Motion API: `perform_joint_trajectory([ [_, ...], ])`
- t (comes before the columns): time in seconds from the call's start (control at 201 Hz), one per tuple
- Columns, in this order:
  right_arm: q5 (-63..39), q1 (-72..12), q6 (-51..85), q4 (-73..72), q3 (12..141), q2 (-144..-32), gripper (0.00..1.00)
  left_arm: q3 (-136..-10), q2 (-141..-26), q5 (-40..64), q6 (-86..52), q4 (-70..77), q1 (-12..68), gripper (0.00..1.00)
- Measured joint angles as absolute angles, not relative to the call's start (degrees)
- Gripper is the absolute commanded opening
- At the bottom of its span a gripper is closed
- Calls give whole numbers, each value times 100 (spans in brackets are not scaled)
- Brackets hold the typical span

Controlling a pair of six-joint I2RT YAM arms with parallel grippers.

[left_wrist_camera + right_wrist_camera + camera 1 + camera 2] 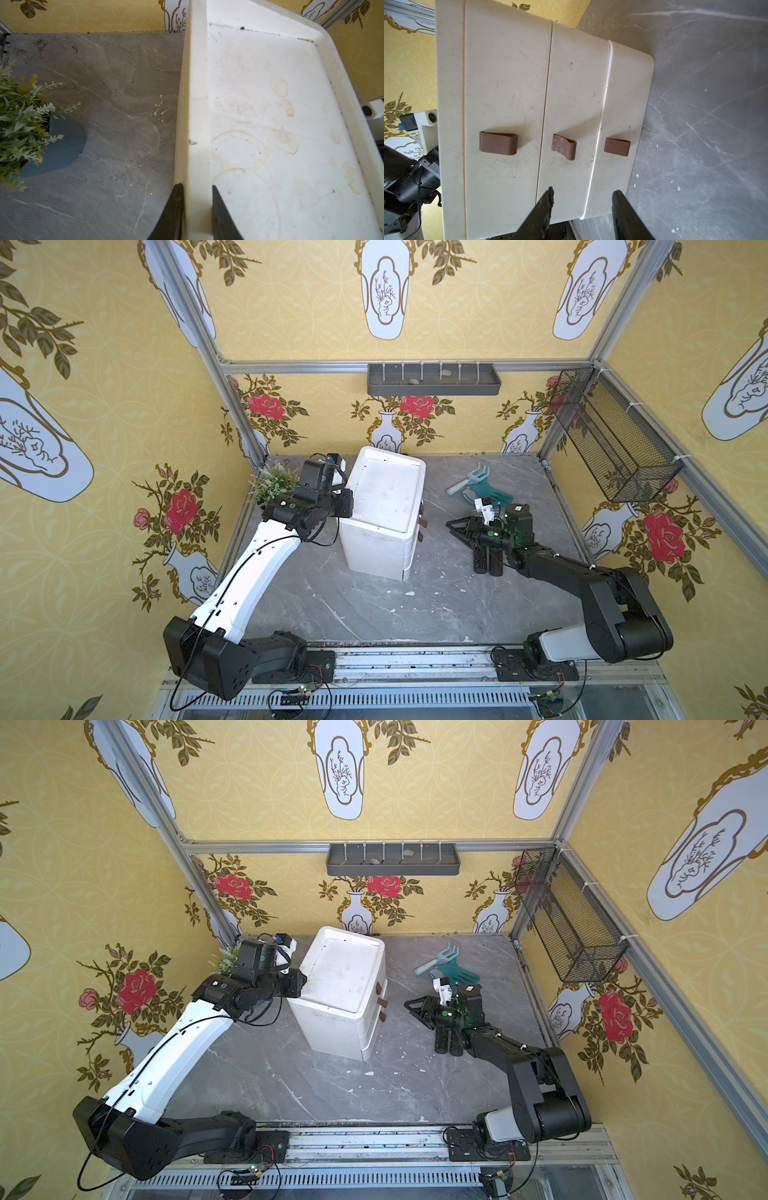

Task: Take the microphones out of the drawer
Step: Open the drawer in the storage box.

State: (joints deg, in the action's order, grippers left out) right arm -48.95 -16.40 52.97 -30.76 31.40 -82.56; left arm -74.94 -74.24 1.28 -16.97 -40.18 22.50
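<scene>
Though stained, white drawer unit, brown handles

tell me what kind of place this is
Likely a staged robot test cell: wallpapered panels on an aluminium frame, two arms on a base rail, a white drawer unit and potted plant as props.

Drawer unit stands on the table toward the back; plant just left of it (near the back corner); rake and glove together off to its right, where its handles face.
</scene>
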Motion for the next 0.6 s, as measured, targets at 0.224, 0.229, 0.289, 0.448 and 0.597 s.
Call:
perform_joint_trajectory([
  [0.224, -4895, -2071, 5575, -3861, 3210, -8781, 49, -7507, -7456, 128, -1697, -4023, 2250, 0],
  [0.229, -4893, -2078, 5579, -3883, 3212, -8794, 49, -7509, -7456, 126, -1697, -4018, 2250, 0],
  [0.289, -4895, -2167, 5688, -4106, 3249, -8965, 49, -7511, -7461, 121, -1697, -3988, 2250, 0],
  [0.448, -4897, -2335, 5951, -4786, 3297, -9424, 49, -7511, -7470, 108, -1697, -3955, 2250, 0],
  [0.597, -4897, -2401, 6322, -5446, 3297, -9721, 49, -7511, -7470, 108, -1697, -3955, 2250, 0],
])
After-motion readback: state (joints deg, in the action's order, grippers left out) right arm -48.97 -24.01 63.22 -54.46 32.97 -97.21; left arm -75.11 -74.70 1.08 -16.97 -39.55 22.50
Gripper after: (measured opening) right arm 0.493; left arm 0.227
